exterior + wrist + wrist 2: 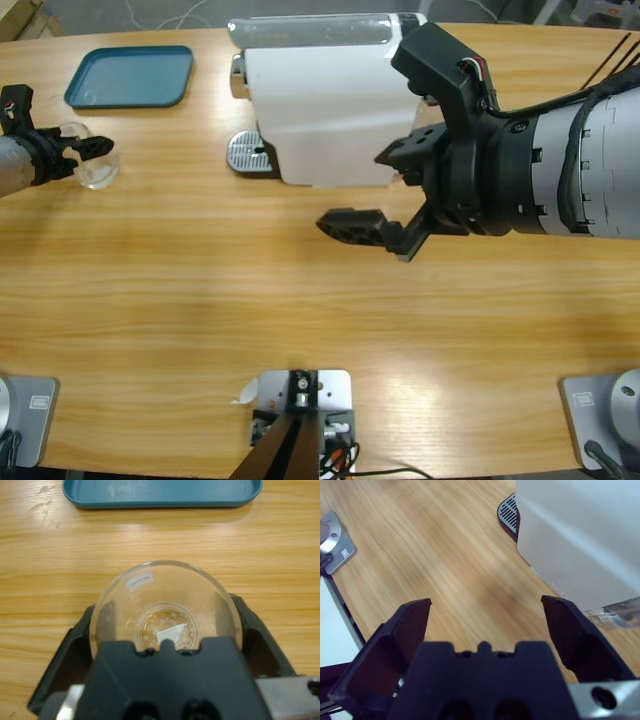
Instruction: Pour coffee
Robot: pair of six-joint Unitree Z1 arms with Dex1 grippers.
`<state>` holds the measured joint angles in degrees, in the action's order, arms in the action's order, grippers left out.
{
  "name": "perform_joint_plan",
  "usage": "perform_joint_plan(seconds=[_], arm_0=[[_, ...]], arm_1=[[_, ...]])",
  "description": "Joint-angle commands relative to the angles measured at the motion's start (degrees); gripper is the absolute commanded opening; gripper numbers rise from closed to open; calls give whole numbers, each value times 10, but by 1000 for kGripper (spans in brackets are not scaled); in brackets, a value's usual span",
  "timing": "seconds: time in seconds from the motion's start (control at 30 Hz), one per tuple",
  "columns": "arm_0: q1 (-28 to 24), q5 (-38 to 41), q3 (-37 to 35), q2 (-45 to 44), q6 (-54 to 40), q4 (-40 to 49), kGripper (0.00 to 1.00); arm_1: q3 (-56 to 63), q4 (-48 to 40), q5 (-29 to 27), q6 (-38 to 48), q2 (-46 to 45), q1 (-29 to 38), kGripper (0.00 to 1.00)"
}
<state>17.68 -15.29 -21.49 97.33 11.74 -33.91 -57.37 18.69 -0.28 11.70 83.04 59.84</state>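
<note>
Wooden table (200,300) | teal tray (130,76) far-left | coffee machine (320,110) centre-back

Legible text: none. Glass (165,610): one small white label on the inner wall, its print too faint to read. Coffee machine (320,110): no readable marking.

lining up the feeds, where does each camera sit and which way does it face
High: fixed above, looking down on the table; both arms show.
Left wrist: on the left arm, looking down into the glass; left gripper around it.
Right wrist: along the open right gripper toward the coffee machine.
High and left wrist share the glass and blue tray.
</note>
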Motion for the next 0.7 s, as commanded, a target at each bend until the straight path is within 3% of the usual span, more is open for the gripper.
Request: perform_joint_plan(seconds=[0.03, 0.33, 0.53, 0.7], arm_0=[[12, 66, 6, -36, -45, 1, 423], [21, 306, -99, -87, -234, 152, 425], [23, 389, -195, -37, -379, 254, 422], [37, 419, -247, 7, -432, 280, 430]], arm_1=[[16, -4, -13, 9, 6, 5, 1000], [-7, 82, -6, -36, -69, 5, 1000], [8, 116, -8, -42, -109, 5, 1000], [22, 119, -11, -40, -122, 5, 1000]])
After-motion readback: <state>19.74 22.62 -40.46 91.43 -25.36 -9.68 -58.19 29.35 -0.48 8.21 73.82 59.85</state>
